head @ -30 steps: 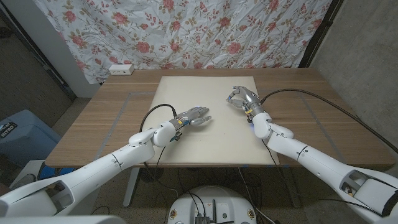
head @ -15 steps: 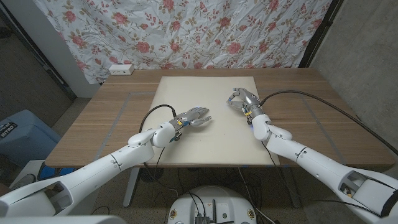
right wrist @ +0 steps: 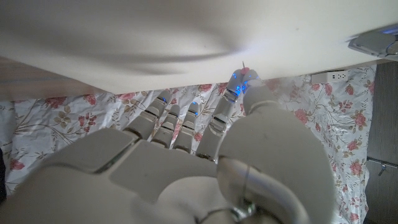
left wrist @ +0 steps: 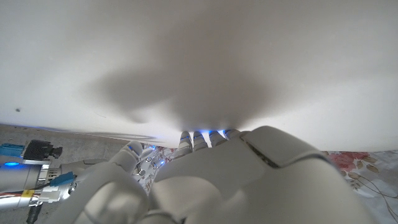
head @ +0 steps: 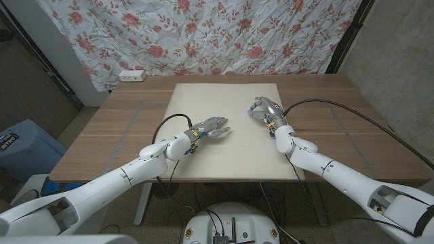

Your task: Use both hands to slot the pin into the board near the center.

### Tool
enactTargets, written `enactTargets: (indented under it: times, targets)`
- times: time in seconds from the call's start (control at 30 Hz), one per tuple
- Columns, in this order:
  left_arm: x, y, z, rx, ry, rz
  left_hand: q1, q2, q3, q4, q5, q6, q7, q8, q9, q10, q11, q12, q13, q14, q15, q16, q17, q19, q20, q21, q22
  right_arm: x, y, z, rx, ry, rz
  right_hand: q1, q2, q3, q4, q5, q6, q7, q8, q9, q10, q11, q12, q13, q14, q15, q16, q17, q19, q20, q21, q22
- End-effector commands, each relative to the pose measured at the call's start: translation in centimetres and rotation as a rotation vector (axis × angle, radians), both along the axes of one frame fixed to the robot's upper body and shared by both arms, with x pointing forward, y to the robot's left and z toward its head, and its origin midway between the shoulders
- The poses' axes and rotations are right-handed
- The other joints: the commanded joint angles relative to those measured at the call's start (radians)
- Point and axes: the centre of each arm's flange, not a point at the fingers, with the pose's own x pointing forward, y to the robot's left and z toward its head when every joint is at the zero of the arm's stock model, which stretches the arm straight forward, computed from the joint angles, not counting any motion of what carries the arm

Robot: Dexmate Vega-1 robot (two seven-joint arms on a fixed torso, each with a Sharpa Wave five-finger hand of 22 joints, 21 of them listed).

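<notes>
your left hand [head: 211, 129] rests on the white board [head: 203, 152] near its middle, fingers stretched out and holding nothing, probably to steady it. your right hand [head: 264, 110] hovers curled, seemingly pinching the tiny pin [right wrist: 242, 64] at its fingertips, above the board's right part.

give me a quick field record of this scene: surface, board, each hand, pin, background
surface: wooden table
board: pale board lying flat across the table's middle
left hand: left hand over the board near its centre, fingers extended, nothing seen in it
right hand: right hand over the board's right part, fingers curled together
pin: thin pin at the right hand's fingertips
background: floral cloth, white power strip
</notes>
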Motion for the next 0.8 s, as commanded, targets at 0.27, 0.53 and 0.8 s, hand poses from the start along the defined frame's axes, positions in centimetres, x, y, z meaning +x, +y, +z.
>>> enactTargets:
  times: [0.27, 0.53, 0.8]
  targets:
    - [0.24, 0.16, 0.05, 0.010, 0.016, 0.008, 0.008, 0.117, 0.000, -0.005, 0.007, 0.011, -0.002, 0.005, 0.003, 0.002, 0.008, 0.007, 0.000, -0.005, -0.045, 0.006, 0.003, -0.040, -0.141, 0.003, 0.004, 0.48, -0.08, -0.51, -0.009, 0.019, -0.009, 0.012, -0.002, -0.003, 0.000, 0.008, 0.013, -0.011, 0.008, 0.005, 0.008, 0.002, 0.006, 0.002, 0.016, -0.014, 0.008, 0.002, 0.016, 0.001, 0.009, 0.001]
    - [0.31, 0.28, 0.18, 0.010, 0.017, 0.010, 0.009, 0.117, 0.001, -0.005, 0.007, 0.014, 0.000, 0.006, 0.003, 0.004, 0.008, 0.007, 0.000, -0.005, -0.045, 0.005, 0.003, -0.040, -0.141, 0.003, 0.004, 0.55, -0.01, -0.64, -0.023, 0.019, -0.011, 0.012, -0.001, -0.004, 0.000, 0.008, 0.014, -0.012, 0.008, 0.005, 0.008, 0.002, 0.005, 0.002, 0.017, -0.016, 0.009, 0.003, 0.018, 0.001, 0.009, 0.001]
    - [0.35, 0.28, 0.18, 0.010, 0.019, 0.009, 0.010, 0.117, 0.002, -0.006, 0.008, 0.018, -0.001, 0.007, 0.003, 0.005, 0.007, 0.007, 0.000, -0.003, -0.045, 0.006, 0.003, -0.040, -0.140, 0.004, 0.004, 0.60, 0.00, -0.66, -0.035, 0.019, -0.013, 0.012, -0.002, -0.005, 0.000, 0.008, 0.013, -0.014, 0.008, 0.005, 0.008, 0.003, 0.005, 0.002, 0.020, -0.015, 0.010, 0.003, 0.019, 0.001, 0.009, 0.001]
